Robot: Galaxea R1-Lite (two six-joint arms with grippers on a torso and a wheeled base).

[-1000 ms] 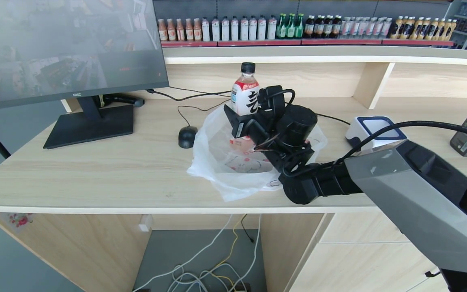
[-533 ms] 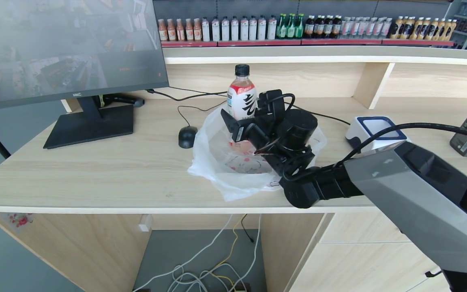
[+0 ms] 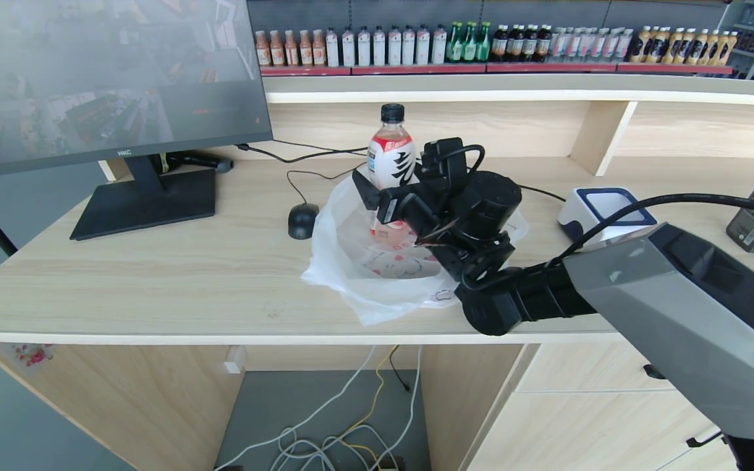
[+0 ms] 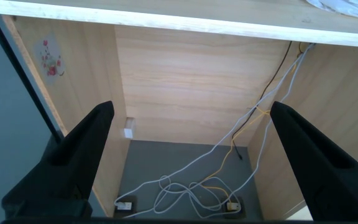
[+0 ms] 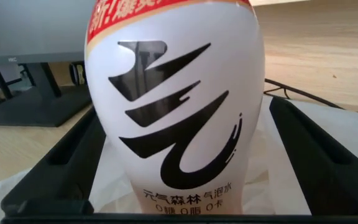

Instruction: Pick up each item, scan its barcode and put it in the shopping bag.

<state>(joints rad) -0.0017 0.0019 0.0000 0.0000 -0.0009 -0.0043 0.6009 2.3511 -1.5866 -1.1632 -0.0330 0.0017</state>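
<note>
Head view: right pincer (image 3: pixel 393 188) open around bottle (image 3: pixel 390 152), seemingly inside bag (image 3: pixel 344 265); mouse (image 3: pixel 302 220) beside, scanner (image 3: pixel 596 210) near.

right arm (image 3: pixel 678 314): grey shell, black wrist | cable (image 3: pixel 678 199): black | jaws: black

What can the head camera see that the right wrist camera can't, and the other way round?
Head camera's extras: the black cap of the bottle, the computer mouse, the scanner and the shelf of drinks behind the counter.
Right wrist camera's extras: the tiny line of print low on the label, and the inner sides of the right hand's fingers beside the bottle.
Shared: the bottle, the right hand, the shopping bag, the monitor stand and the counter.
</note>
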